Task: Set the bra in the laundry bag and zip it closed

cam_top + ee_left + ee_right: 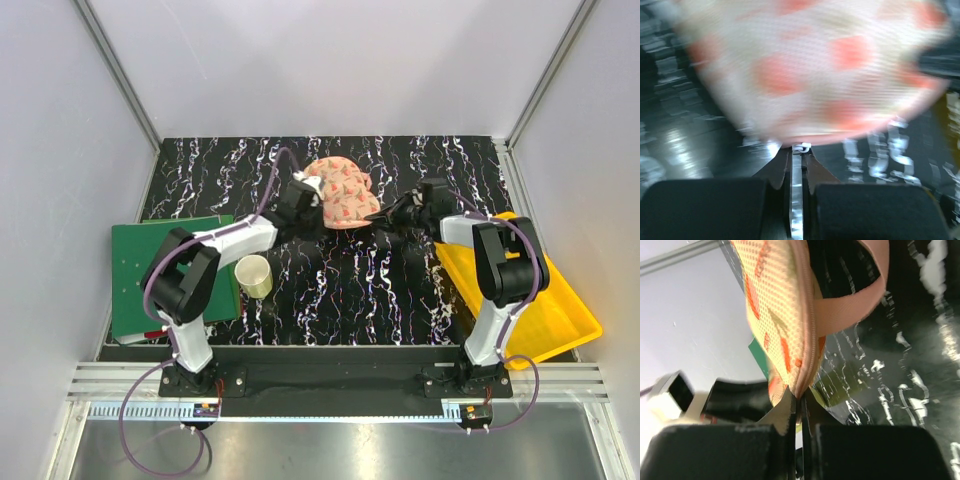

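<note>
The laundry bag [340, 192], peach-pink with red marks, is held between both grippers at the middle back of the table. My left gripper [305, 195] is at its left end. In the left wrist view the gripper [801, 150] is shut on a small white zip pull [802, 147] at the rim of the blurred bag [810, 70]. My right gripper [385, 213] is at the bag's right end. In the right wrist view it [799, 401] is shut on the bag's zipped edge [805, 365], below a pink strap loop [850, 305]. The red bra is hidden.
A green board [170, 270] lies at the left with a cream cup [254, 275] beside it. A yellow tray [530, 300] sits at the right edge under the right arm. The black marbled table [340, 290] lies in front of the bag.
</note>
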### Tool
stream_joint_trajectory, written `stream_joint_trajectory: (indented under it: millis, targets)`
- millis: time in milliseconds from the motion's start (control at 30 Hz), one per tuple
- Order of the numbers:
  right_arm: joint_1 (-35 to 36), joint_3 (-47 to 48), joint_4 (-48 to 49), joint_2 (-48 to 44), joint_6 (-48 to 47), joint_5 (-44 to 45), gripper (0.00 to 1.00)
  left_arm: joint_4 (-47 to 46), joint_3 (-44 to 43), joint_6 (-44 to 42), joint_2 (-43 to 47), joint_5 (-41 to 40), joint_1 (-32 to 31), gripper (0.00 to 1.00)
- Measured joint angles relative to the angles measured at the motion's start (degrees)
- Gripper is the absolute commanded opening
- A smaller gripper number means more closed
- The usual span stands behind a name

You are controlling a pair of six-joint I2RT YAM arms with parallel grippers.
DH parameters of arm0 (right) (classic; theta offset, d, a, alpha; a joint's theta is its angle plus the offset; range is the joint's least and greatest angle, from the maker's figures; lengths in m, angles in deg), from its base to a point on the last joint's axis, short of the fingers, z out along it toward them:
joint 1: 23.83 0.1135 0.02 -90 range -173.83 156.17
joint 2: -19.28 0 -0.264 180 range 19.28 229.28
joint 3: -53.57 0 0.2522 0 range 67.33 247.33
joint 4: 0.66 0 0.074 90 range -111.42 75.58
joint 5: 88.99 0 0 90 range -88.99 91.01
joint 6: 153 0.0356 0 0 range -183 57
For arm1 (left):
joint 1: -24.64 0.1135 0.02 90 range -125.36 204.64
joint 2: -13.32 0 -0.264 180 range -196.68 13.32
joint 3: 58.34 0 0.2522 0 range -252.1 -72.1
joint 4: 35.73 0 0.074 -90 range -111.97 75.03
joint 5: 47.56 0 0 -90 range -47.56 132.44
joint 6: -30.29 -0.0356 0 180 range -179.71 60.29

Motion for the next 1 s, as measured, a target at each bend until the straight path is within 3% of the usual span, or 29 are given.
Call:
stream_joint_trajectory:
  millis: [133, 233, 300, 333, 400, 433, 467, 533, 567, 700, 833, 1000]
  targets:
    - [-1.99, 1.66, 0.17, 3.34, -1.05, -5.11, 0.0, 1.64, 0.55, -0.59, -0.28, -0.81, 6.47, 0.0]
    - [-1.31, 5.44, -0.17, 7.3, -2.69, -8.9, 0.01, 2.99, -1.27, -1.97, -0.9, -1.18, 7.8, 0.0]
    - [-1.46, 7.61, -1.86, 8.55, -4.81, -9.86, 0.19, 5.81, -5.16, -3.43, -2.91, -1.31, 7.96, 0.04]
    - [-1.55, 8.61, -3.1, 8.76, -5.97, -9.81, 0.39, 6.38, -6.8, -4.0, -3.87, -1.46, 7.96, 0.13]
    - [-1.77, 11.82, -8.83, 8.83, -10.82, -8.52, 0.57, 7.96, -9.79, -5.05, -5.33, -1.97, 8.04, 0.42]
    - [-1.84, 13.73, -12.76, 8.63, -13.94, -6.97, 0.64, 8.61, -10.4, -5.42, -5.35, -3.15, 8.09, 0.47]
    - [-1.88, 15.82, -17.22, 8.41, -17.51, -4.26, 0.78, 9.27, -10.6, -6.27, -5.07, -4.04, 8.11, 0.5]
    - [-1.6, 19.43, -25.97, 7.39, -24.02, 3.04, 0.89, 11.61, -10.75, -6.97, -3.89, -7.69, 7.58, 0.57]
    - [-1.29, 21.64, -32.02, 6.01, -28.5, 9.7, 0.99, 12.96, -10.88, -7.58, -3.1, -9.44, 7.17, 0.58]
    - [2.34, 22.97, -42.45, 0.02, -35.23, 24.5, 1.0, 17.09, -10.97, -8.66, 1.79, -14.99, 1.86, 0.66]
    - [10.97, 21.9, -50.23, -8.61, -38.93, 38.18, 1.0, 16.76, -5.68, -7.89, 12.46, -17.29, -9.03, 0.7]
    - [21.55, 14.32, -53.83, -20.57, -38.42, 44.59, 1.0, 15.8, 6.08, -4.48, 28.09, -17.66, -20.15, 0.71]
